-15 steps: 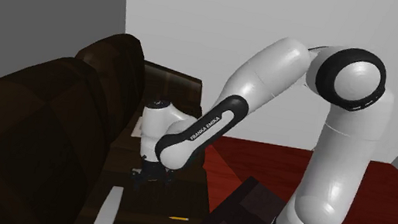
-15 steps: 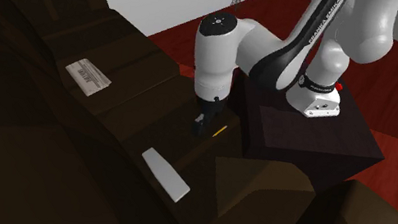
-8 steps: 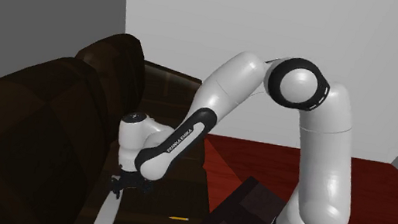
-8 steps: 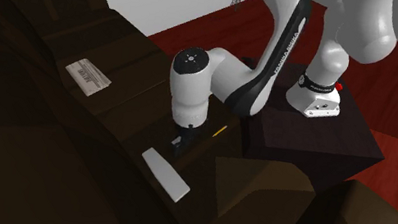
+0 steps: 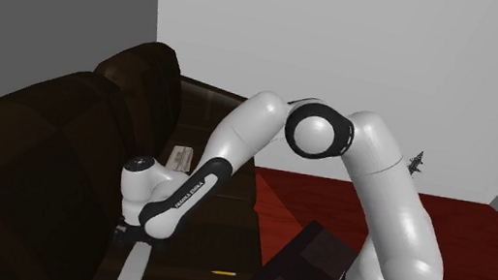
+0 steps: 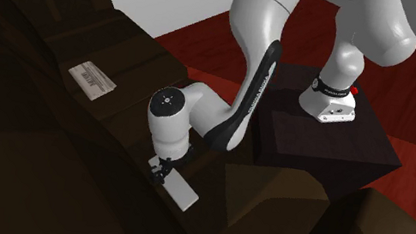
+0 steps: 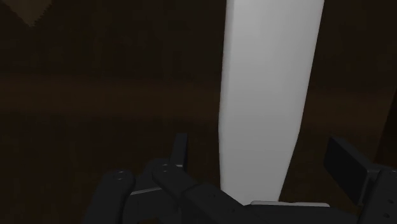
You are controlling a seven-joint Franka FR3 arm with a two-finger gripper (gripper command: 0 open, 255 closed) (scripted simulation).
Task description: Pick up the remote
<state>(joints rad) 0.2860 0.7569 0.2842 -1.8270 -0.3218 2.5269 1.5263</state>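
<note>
A dark brown sofa holds one pale remote, flat on its seat. Two fingers stand open astride it. The shoulder view adds one yellow stick.

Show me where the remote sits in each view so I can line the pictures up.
Shoulder view: the remote lies at the bottom edge, left of middle, on the dark sofa.
Second exterior view: remote at lower middle, on the sofa seat.
Wrist view: remote, a pale strip reaching away between the gripper's open fingers.
Shared landmark: the gripper, poised over one end of the remote.
</note>
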